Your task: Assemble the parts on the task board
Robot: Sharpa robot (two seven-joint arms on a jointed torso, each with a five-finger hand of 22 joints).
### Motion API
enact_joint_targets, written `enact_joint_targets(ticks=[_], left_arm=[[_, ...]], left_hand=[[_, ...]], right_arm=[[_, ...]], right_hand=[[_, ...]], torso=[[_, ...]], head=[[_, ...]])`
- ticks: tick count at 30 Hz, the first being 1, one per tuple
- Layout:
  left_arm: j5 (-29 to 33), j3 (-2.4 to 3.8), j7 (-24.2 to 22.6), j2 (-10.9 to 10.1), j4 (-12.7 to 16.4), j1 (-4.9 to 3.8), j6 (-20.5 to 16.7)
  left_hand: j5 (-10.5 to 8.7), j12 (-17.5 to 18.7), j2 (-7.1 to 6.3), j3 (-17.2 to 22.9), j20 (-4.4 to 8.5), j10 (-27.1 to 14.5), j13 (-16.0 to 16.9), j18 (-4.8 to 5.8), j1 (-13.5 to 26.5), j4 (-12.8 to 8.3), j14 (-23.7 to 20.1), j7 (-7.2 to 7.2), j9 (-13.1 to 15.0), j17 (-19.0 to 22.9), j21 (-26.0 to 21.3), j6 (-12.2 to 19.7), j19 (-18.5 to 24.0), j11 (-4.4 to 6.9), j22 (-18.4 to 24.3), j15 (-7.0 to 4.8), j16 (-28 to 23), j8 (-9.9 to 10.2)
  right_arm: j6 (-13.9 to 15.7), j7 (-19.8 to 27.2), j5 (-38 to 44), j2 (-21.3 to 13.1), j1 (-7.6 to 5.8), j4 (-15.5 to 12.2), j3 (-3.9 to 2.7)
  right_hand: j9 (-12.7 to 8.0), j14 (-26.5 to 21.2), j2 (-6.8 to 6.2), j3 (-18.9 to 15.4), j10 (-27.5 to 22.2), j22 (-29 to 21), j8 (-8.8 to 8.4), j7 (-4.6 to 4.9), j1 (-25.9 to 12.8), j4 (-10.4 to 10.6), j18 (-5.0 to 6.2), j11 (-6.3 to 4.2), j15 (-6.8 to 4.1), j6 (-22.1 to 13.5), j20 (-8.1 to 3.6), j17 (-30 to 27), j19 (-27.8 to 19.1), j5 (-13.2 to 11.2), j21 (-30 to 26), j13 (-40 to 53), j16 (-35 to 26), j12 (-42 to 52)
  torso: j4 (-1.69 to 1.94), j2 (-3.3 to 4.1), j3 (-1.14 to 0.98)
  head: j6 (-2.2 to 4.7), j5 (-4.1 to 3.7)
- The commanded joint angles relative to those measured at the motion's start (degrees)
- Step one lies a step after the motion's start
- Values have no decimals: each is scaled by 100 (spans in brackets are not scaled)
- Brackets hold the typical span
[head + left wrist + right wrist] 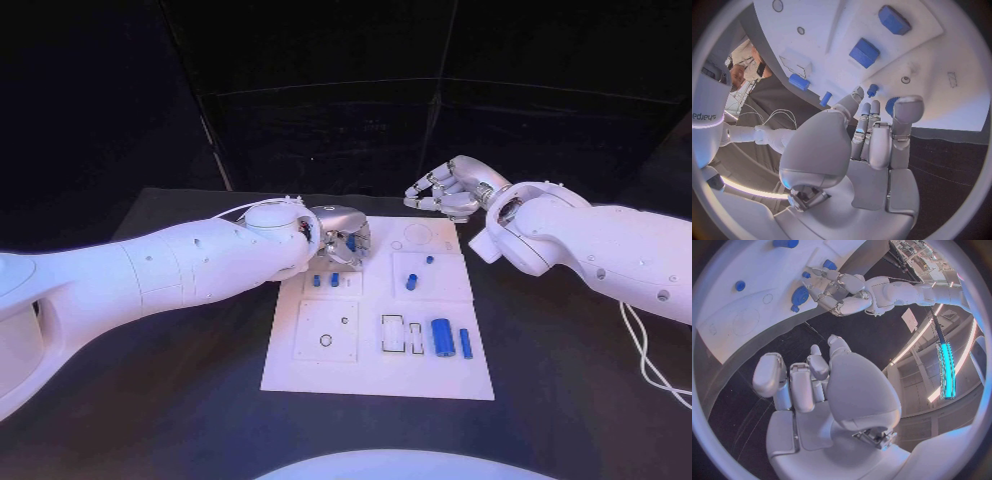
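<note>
- The task board (378, 375) is lying in the middle of the black table (173, 400); all places below are given relative to this board.
- The left hand (338, 240) is hovering over the far left corner of the board, and its fingers (870, 131) are reaching down toward a small blue part (872, 90) that is standing on the board there.
- In the left wrist view, the fingers are lying close together and half curled; I cannot tell if they are pinching anything, because the fingertips are hiding the contact.
- Two small blue parts (326, 281) are sitting on the board's left half, just on the near side of the left hand.
- Another blue part (410, 279) is standing in the right half of the board, with a smaller blue piece (428, 261) just beyond it.
- A blue cylinder (443, 339) and a thinner blue bar (466, 343) are lying side by side near the board's near right corner.
- The right hand (450, 188) is hanging beyond the far edge of the board, apart from it, over the table.
- Its fingers (792, 382) are curled inward with nothing in them, and this hand is part open and is not holding any part.
</note>
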State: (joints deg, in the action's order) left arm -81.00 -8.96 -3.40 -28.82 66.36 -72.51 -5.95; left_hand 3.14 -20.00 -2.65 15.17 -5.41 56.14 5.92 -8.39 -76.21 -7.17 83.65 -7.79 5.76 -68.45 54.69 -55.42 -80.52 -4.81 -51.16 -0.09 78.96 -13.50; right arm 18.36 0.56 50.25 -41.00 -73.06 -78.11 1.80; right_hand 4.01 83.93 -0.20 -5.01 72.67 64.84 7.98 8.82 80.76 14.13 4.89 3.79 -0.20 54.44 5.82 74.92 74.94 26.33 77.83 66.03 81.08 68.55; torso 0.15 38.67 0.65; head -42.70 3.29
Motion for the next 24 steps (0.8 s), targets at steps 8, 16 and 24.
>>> enact_joint_targets(ticks=[8,16,24], left_arm=[[-145,6,353,97,-90,8,268],[-147,7,429,157,-159,14,403],[-147,7,512,179,-215,17,522]], left_hand=[[-18,130,55,301,21,175,-140,72,-11,-70,128,-3,-66,30,72,-146,-64,11,-64,-21,42,102],[-18,162,39,362,22,200,-172,77,10,-82,135,-4,-82,18,90,-165,-74,11,-88,-22,55,123],[-20,188,37,425,23,243,-196,81,47,-79,141,-11,-97,20,106,-195,-86,10,-110,-23,63,141]], right_arm=[[-8,45,-1,20,-8,-2,-3],[-10,40,-1,23,-8,-6,-3],[-12,37,-1,19,-8,-13,-3]], right_hand=[[-1,309,26,7,-30,-3,28,-3,31,30,43,0,-34,-32,-6,166,-29,39,-20,5,-25,18],[-1,309,26,7,-30,-3,28,-3,31,30,43,0,-34,-32,-6,166,-29,39,-20,5,-25,18],[-1,310,37,13,-28,0,30,-3,40,31,42,-1,-34,-31,-6,169,-27,42,-19,7,-23,22]], torso=[[-3,0,-5],[4,0,-4],[-1,1,-3]], head=[[-10,-4],[-19,-5],[-25,-11]])
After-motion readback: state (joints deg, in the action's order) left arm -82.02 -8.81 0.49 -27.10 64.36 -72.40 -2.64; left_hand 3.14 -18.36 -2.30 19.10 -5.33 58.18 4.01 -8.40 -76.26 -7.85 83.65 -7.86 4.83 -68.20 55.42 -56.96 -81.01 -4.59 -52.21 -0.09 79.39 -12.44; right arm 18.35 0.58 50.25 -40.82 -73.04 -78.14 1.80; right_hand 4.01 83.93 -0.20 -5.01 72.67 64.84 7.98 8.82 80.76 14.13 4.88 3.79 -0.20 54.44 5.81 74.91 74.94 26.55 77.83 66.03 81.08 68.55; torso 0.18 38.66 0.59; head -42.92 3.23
